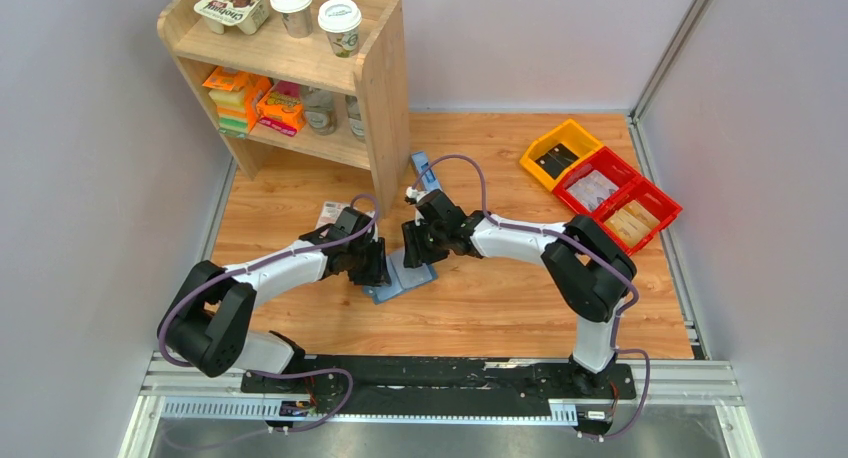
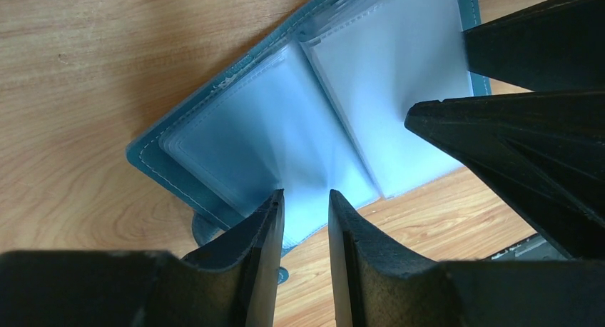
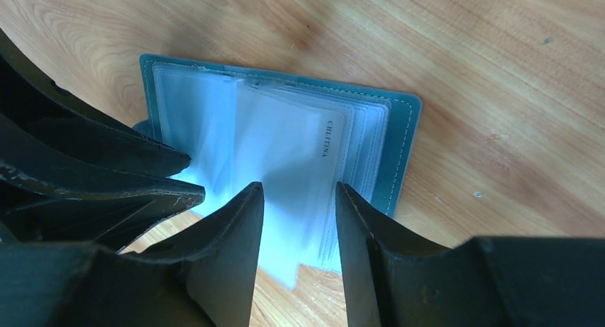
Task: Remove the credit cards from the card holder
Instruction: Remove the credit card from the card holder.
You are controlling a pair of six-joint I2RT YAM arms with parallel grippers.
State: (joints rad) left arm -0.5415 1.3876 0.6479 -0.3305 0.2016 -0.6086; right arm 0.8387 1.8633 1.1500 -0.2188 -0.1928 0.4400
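Note:
The teal card holder [image 1: 405,278] lies open and flat on the wooden table, its clear sleeves fanned out [image 2: 285,127]. My left gripper [image 1: 375,268] stands partly closed over the near edge of the left page [image 2: 305,195], tips on or just above the sleeves. My right gripper [image 1: 418,246] is open over the right page [image 3: 300,185]. Between its fingers shows a pale plastic sleeve [image 3: 300,148] with small print along one edge. A pale corner [image 3: 292,266] sticks out past the holder's near edge. Each wrist view shows the other gripper's fingers [image 2: 514,134] close by.
A wooden shelf [image 1: 300,68] with cups and boxes stands at the back left. A narrow blue-and-white box [image 1: 424,170] lies beside its foot, and a pink-and-white pack [image 1: 333,213] behind the left arm. Yellow and red bins [image 1: 600,183] sit at the back right.

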